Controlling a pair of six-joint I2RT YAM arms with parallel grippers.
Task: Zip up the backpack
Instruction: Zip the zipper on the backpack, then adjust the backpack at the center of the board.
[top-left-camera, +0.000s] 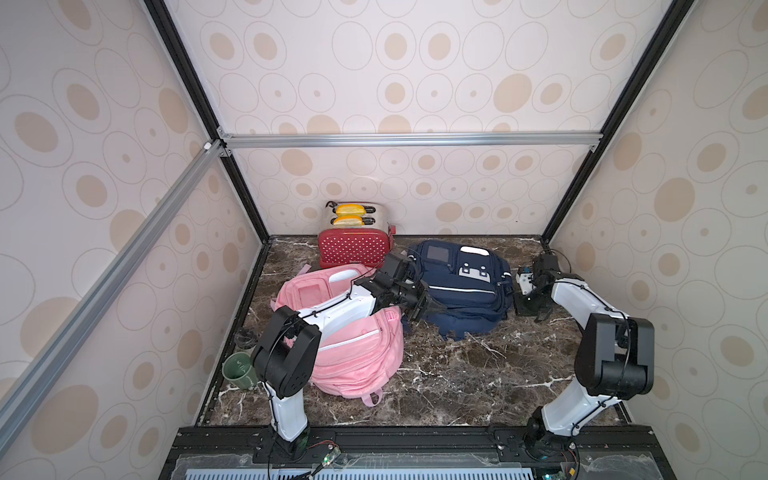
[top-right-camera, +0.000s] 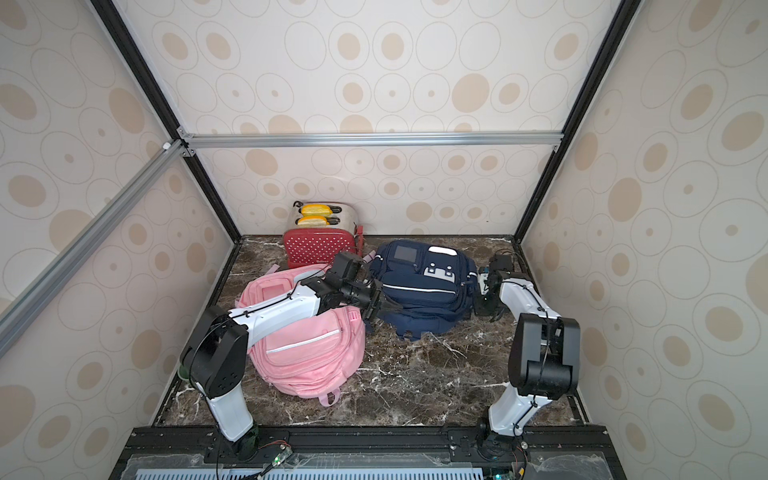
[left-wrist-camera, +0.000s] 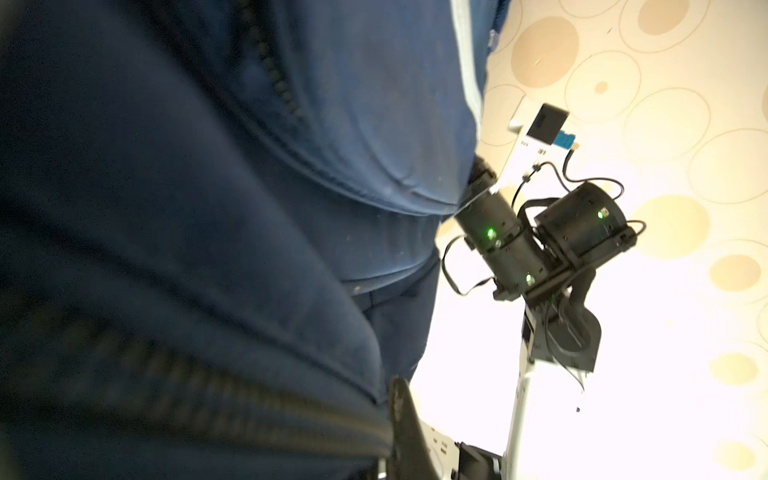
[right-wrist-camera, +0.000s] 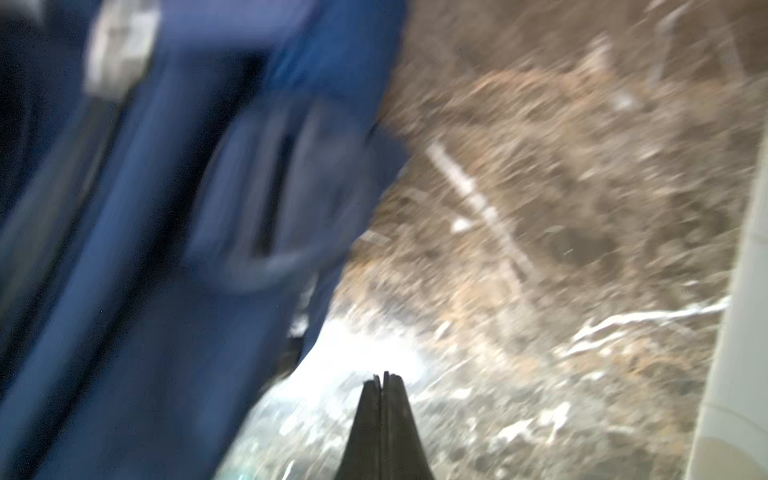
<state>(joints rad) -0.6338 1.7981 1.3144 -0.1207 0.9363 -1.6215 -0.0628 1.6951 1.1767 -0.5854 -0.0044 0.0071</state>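
Observation:
In both top views a navy backpack lies flat at the back middle of the marble table. My left gripper is at its near left edge, shut on a pinch of navy fabric drawn out to a point. The left wrist view is filled with navy cloth and a closed zipper line. Only one dark finger shows there; the other is hidden by the cloth. My right gripper hovers beside the backpack's right side, shut and holding nothing. That wrist view is blurred.
A pink backpack lies under my left arm at front left. A red dotted toaster stands against the back wall. A green cup and a dark cup sit by the left wall. Patterned walls enclose three sides.

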